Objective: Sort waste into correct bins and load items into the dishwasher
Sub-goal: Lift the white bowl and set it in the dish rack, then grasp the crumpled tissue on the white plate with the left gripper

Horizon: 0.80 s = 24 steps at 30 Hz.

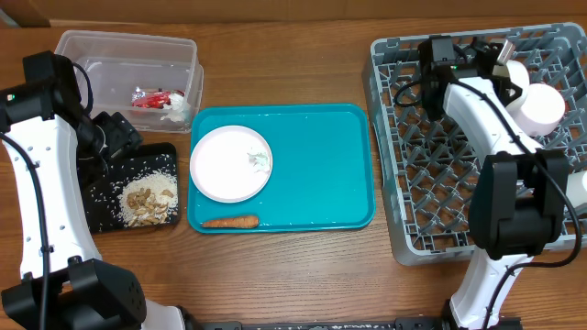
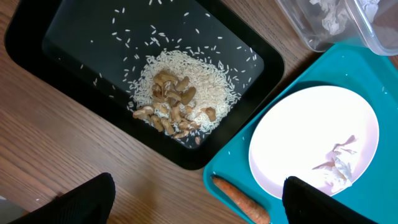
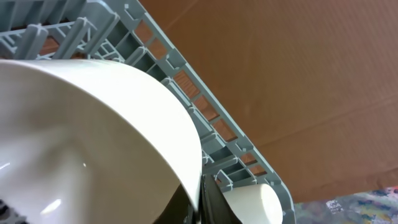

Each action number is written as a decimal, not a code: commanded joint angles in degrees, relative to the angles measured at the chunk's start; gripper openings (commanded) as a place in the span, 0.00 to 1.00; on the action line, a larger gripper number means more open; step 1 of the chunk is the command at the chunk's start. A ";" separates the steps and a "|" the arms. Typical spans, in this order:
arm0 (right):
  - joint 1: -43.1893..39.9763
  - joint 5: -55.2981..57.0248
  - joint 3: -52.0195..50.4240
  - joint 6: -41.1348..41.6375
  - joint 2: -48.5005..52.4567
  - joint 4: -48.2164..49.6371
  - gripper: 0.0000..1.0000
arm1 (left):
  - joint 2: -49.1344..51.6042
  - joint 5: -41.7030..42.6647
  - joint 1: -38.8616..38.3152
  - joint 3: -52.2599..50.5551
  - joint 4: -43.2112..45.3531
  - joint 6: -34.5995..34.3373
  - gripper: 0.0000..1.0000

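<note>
Overhead, the carrot (image 1: 229,221) lies along the teal tray's (image 1: 321,165) near edge, with the plate (image 1: 225,165) and its crumpled paper (image 1: 260,161) behind it. Left of that tray, the left gripper (image 1: 115,137) hangs empty, jaws spread, above the black tray (image 1: 103,206) of scraps (image 1: 147,200). Beyond the teal tray's far-left corner sits the tub (image 1: 92,55). Right of the teal tray, the right gripper (image 1: 500,57) clamps a white bowl's (image 1: 515,75) rim over the dish rack (image 1: 413,165).
</note>
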 commanded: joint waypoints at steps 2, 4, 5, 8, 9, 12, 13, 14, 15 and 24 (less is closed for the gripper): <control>2.19 -11.63 -0.72 0.20 1.05 -3.06 0.05 | -1.11 0.28 -0.13 1.01 0.20 -0.17 0.88; 2.78 -15.45 -0.72 0.20 1.05 -5.77 0.13 | -1.11 0.28 -0.13 1.01 0.20 -0.17 0.88; 2.82 -17.90 -0.72 0.22 1.05 -7.13 0.17 | -1.11 0.26 -0.13 1.01 0.22 -0.17 0.88; 2.80 -21.35 -0.72 0.24 1.03 -9.90 0.25 | -1.11 0.26 -0.13 1.01 0.22 -0.17 0.88; 2.82 -21.75 -0.70 0.31 1.01 -10.67 0.25 | -1.11 0.26 -0.13 1.01 0.22 -0.17 0.88; 2.80 -21.75 -0.55 4.81 0.52 -13.92 0.25 | -1.11 0.26 -0.13 1.01 0.22 -0.17 0.88; 2.80 -21.81 -0.55 6.75 0.00 -14.75 0.26 | -1.11 0.26 -0.13 1.01 0.20 -0.17 0.88; 2.80 -21.99 -0.55 8.15 -0.61 -15.30 0.26 | -1.11 0.26 -0.13 1.01 0.20 -0.17 0.88; 2.80 -22.69 -0.55 8.92 -1.68 -15.58 0.26 | -1.11 0.26 -0.13 1.01 0.17 -0.17 0.88; 2.82 -41.35 0.46 0.70 -16.28 -15.17 0.38 | -1.11 0.26 -0.13 1.01 0.00 -0.15 0.89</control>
